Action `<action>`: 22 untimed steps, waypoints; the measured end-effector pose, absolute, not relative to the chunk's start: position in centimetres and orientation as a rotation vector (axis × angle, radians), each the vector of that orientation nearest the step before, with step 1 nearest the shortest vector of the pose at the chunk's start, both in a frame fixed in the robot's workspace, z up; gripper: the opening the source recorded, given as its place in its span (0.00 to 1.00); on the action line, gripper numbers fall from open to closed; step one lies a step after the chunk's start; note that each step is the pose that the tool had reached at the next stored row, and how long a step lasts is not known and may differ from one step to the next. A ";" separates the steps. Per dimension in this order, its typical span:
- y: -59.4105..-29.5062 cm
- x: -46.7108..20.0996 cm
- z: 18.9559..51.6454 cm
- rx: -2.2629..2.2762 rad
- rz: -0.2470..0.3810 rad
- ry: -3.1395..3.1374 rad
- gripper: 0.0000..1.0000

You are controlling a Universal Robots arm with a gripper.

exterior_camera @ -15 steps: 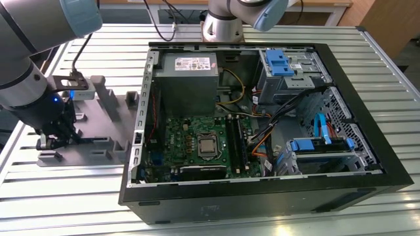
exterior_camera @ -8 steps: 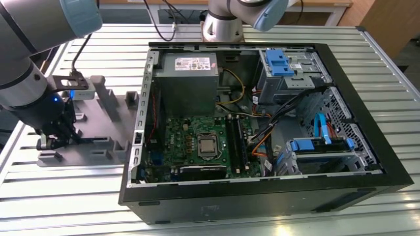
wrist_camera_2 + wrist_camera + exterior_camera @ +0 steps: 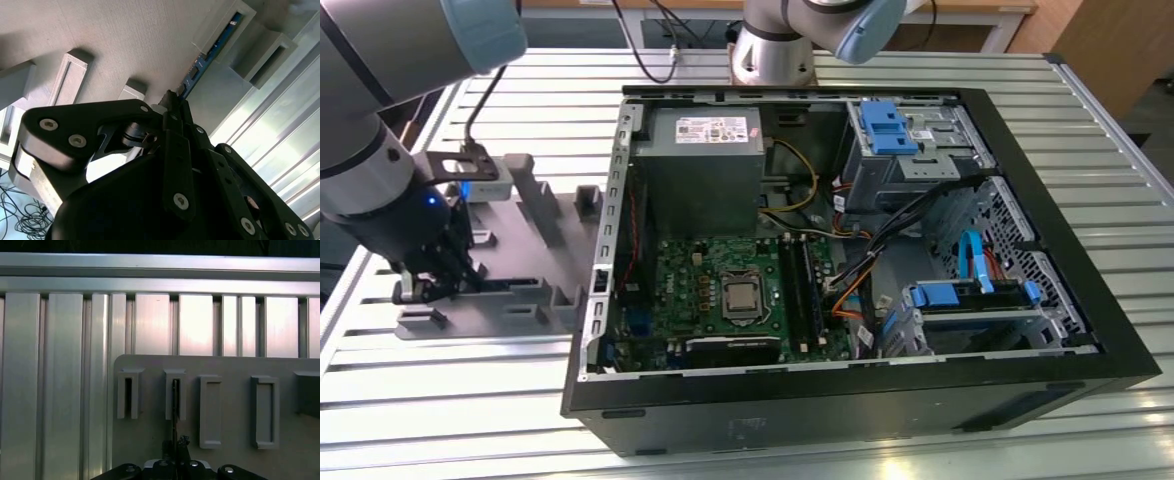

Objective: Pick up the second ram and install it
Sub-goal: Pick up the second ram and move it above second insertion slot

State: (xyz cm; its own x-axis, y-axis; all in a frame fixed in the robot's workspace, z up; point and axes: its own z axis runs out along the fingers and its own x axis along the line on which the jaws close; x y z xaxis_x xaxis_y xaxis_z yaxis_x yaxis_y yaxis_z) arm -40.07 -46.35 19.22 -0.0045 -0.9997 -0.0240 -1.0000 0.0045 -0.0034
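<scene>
— Pincer [image 3: 172,102] state?
— Clamped on the ram [image 3: 200,65], by the look of it: closed together on its near end in both wrist views.
— And the ram's place?
— Standing on edge in the fixture [image 3: 235,410], far end seated in a grey block. All on the table [image 3: 454,400] at the exterior view's left, right beside the case [image 3: 854,410].
— How to do the pickup well?
— Probably by drawing straight off the fixture, with no twist and no sideways pull. Thin, so likely to bind or flex against the block walls if tilted. Worth gripping square on the flat faces.
— Pointing which way?
— Long axis straight away from the pincer toward that block. Dark and edge-on in the first wrist view, blue face showing in the second wrist view.
— Lined up with the slots [image 3: 794,290] in the case?
— No, it is still in the fixture.
</scene>
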 end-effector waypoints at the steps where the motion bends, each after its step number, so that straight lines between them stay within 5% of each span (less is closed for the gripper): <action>1: -46.3 -40.1 19.3 -2.203 0.023 2.213 0.14; 22: -46.3 -40.1 20.2 -2.203 0.023 2.213 0.14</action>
State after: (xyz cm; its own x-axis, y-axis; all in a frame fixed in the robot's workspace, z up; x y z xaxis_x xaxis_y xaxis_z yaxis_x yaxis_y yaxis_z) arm -40.08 -46.35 20.18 -0.0045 -0.9997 -0.0239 -1.0000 0.0046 -0.0033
